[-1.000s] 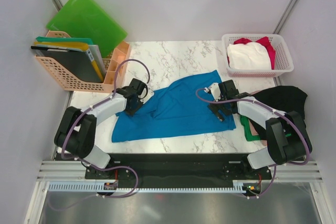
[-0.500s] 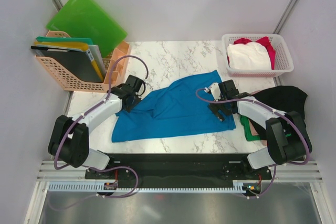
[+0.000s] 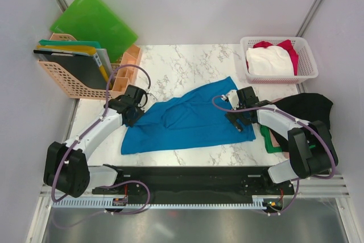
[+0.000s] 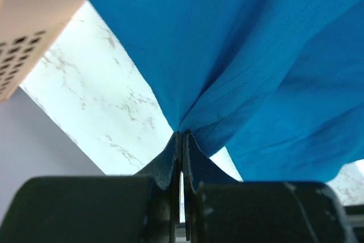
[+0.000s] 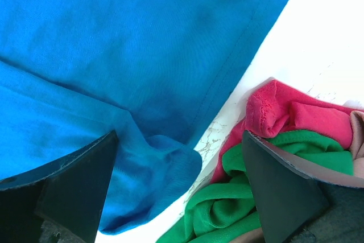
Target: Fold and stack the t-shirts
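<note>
Because the blue t-shirt point(image 3: 190, 119), lying across the table point(image 3: 187, 61), is thin, limp and light, it will likely sag and wrinkle wherever pulled, so hems and corners suit best. The left gripper point(image 4: 182, 140) has its jaws pinching the shirt's edge; the right gripper point(image 5: 179, 140) holds its jaws spread above the opposite corner.

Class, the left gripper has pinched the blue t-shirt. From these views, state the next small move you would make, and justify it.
Probably lower the right gripper and shut it on the right corner of the blue t-shirt. It stands open above that corner, while the left gripper is shut on the opposite edge and the shirt lies creased; two grips could spread it flat.
</note>
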`<state>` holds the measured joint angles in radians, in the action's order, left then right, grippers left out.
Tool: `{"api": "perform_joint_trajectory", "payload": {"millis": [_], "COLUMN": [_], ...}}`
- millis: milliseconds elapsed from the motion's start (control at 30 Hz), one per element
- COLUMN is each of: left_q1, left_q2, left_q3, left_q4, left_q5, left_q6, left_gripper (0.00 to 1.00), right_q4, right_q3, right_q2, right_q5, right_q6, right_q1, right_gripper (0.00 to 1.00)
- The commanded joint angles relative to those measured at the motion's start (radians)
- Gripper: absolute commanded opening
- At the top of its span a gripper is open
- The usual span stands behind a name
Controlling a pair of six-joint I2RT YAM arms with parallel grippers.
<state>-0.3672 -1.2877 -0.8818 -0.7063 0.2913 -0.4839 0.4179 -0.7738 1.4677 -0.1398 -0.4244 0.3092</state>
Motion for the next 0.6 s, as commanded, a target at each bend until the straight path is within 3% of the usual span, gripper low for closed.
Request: {"api": "perform_joint_trajectory", "payload": {"millis": [0, 567], "left_q1": [0.005, 0.014], "left_q2": [0.04, 0.074], "left_q3": [0.035, 0.152], "left_q4": [-0.081, -0.102], "left_q5": [-0.066, -0.05], "left_q6": [0.011, -0.002], "left_gripper": [0.02, 0.02], "right_q4": [0.005, 0.009], "right_q3": [-0.002, -0.004], "right_q2": [0.017, 0.02], "right_q5": [0.005, 0.014], "right_q6": [-0.002, -0.001], "right_q1": [-0.002, -0.001], "right_gripper": [0.98, 0.98]}}
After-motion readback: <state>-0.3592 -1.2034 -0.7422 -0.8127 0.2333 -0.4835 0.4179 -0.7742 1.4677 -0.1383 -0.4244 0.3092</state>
